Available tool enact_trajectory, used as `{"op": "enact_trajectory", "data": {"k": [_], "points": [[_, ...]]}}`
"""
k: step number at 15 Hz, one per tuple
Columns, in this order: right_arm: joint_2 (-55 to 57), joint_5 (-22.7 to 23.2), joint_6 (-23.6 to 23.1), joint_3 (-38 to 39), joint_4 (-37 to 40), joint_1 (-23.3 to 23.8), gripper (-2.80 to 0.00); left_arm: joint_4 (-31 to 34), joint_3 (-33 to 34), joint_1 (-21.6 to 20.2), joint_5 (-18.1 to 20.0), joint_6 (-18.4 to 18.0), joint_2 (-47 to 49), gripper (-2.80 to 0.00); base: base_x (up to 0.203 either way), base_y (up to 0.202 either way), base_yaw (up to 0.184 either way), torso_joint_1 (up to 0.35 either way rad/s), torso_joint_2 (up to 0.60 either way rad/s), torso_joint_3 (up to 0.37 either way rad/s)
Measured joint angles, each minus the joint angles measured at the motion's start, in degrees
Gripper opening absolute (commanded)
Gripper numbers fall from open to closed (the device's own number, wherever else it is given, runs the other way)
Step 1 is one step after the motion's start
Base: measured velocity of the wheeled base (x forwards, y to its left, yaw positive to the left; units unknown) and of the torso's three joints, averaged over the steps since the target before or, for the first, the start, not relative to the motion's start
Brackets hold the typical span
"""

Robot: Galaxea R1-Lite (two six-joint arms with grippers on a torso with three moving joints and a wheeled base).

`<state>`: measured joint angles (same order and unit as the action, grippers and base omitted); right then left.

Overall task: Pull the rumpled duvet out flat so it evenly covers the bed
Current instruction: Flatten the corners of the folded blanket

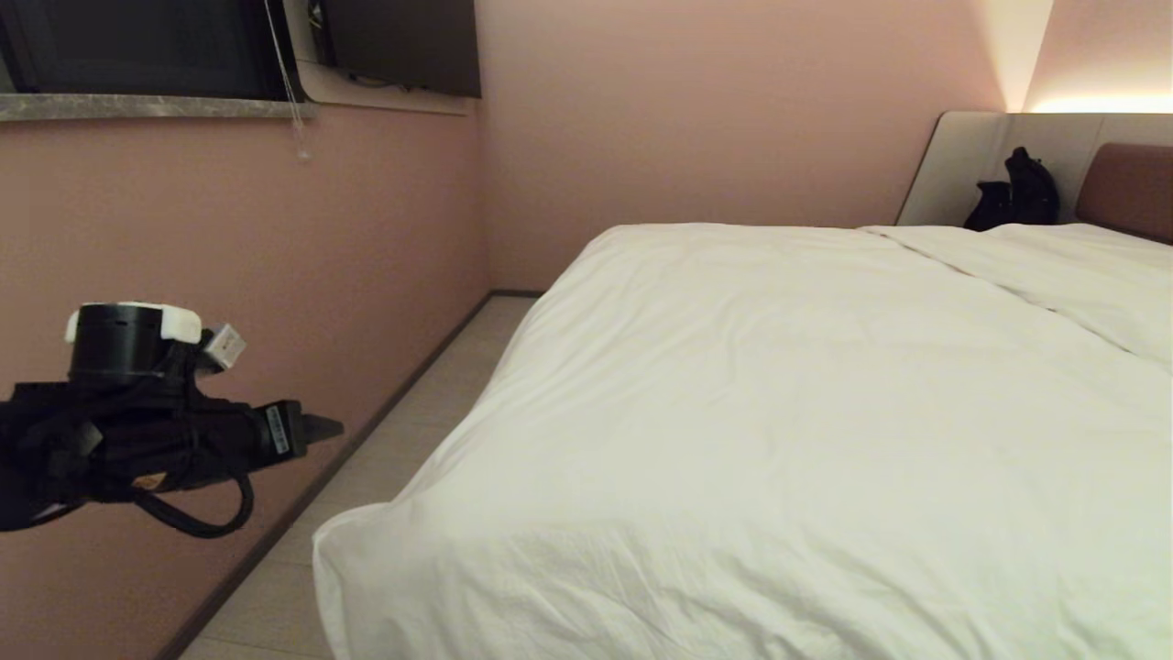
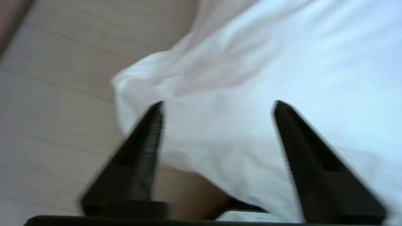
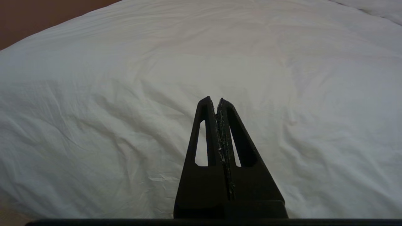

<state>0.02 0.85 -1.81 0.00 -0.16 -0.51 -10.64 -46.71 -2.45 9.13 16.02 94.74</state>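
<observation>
We see the puffy white cloth duvet (image 1: pixel 779 412) as soft, matt and finely creased, most wrinkled toward its near left corner. The pale plank floor (image 1: pixel 403 431) looks smooth with a wood-like grain, and the left gripper's black plastic fingers (image 2: pixel 144 157) look matt.

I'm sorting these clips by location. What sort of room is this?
Most likely a bedroom, perhaps in a hotel: a large bed with a padded headboard, covered by a white duvet, stands beside pink walls, with a window high on one.
</observation>
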Motion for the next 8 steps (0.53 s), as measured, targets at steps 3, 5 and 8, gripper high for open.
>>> {"op": "enact_trajectory", "data": {"k": [3,5,8], "points": [[0.0,0.02,0.0,0.0,0.0,0.0,-2.8,0.45,-0.97,0.0,4.66,4.62,-1.54,-2.8,0.0,0.0,0.0,0.0,0.0,0.0],[0.0,-0.01,-0.01,0.0,0.0,0.0,-2.8,0.43,-2.78,-0.05,7.76,12.13,-0.6,-2.8,0.0,0.0,0.0,0.0,0.0,0.0],[0.0,0.0,0.0,0.0,0.0,0.0,-2.8,0.95,-6.63,-0.11,8.12,22.65,3.2,-2.8,0.0,0.0,0.0,0.0,0.0,0.0]]}}
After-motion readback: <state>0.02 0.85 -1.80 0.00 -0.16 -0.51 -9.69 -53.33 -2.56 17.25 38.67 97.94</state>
